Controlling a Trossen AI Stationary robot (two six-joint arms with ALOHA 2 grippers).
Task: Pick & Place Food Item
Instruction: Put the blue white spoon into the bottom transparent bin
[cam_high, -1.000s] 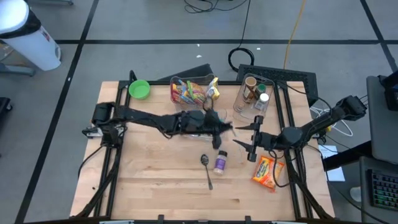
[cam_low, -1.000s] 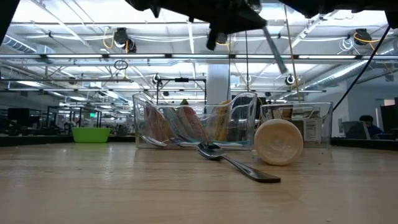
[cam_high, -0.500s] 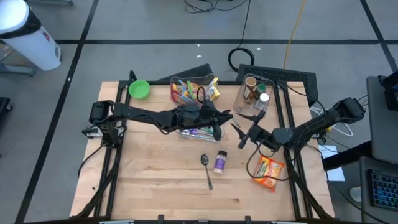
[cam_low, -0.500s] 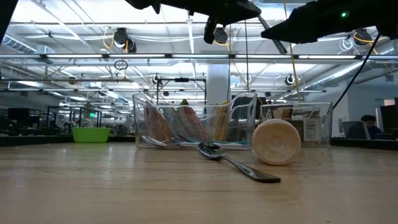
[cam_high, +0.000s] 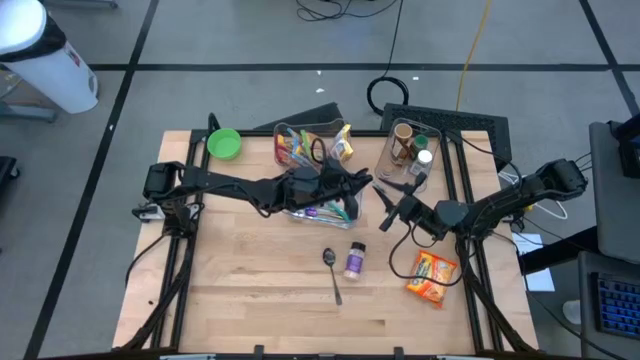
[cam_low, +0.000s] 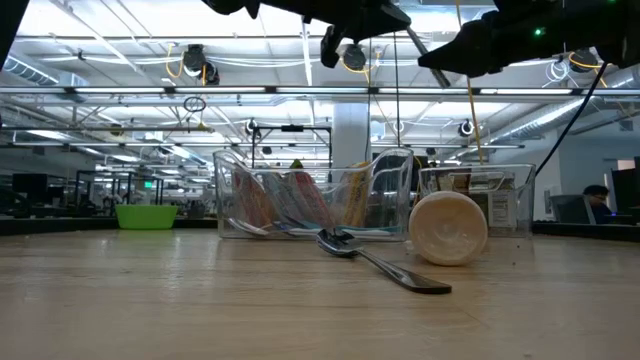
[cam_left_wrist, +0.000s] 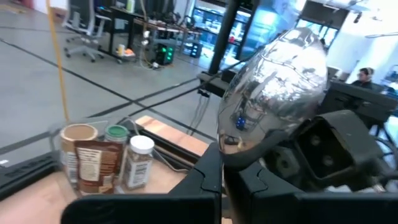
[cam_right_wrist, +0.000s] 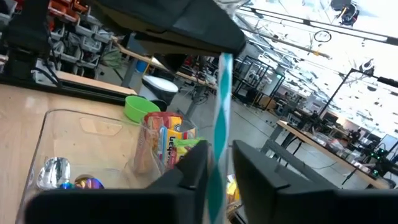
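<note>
Spoon: in the left wrist view it is a shiny metal bowl standing up from the left hand (cam_left_wrist: 221, 163), whose fingers are pressed together just below the bowl. Gripped there, the spoon has its handle left free, which looks like an offer to the other arm. Beyond it, a clear bin of jars (cam_left_wrist: 102, 155) sits at the far right of the counter. From the high view, both arms meet above the middle of the counter (cam_high: 250, 290), the left reaching in from the left and the right hand (cam_high: 385, 215) just beside it, tip to tip. That suggests a hand-over in the air, not a pick from the surface. Around them, a clear bin of snack packets (cam_high: 310, 150) sits at the far side, a green bowl (cam_high: 224, 143) at far left, and another spoon (cam_high: 332, 270) and a small bottle (cam_high: 355, 260) lie nearer. An orange snack bag (cam_high: 430, 275) lies near right, touched by neither arm. The low view shows that other spoon and the bottle lying alone, with both arms high above them. In the right wrist view, the spoon's teal-and-white handle stands directly ahead. Whether the right hand has clamped on it I cannot tell.
</note>
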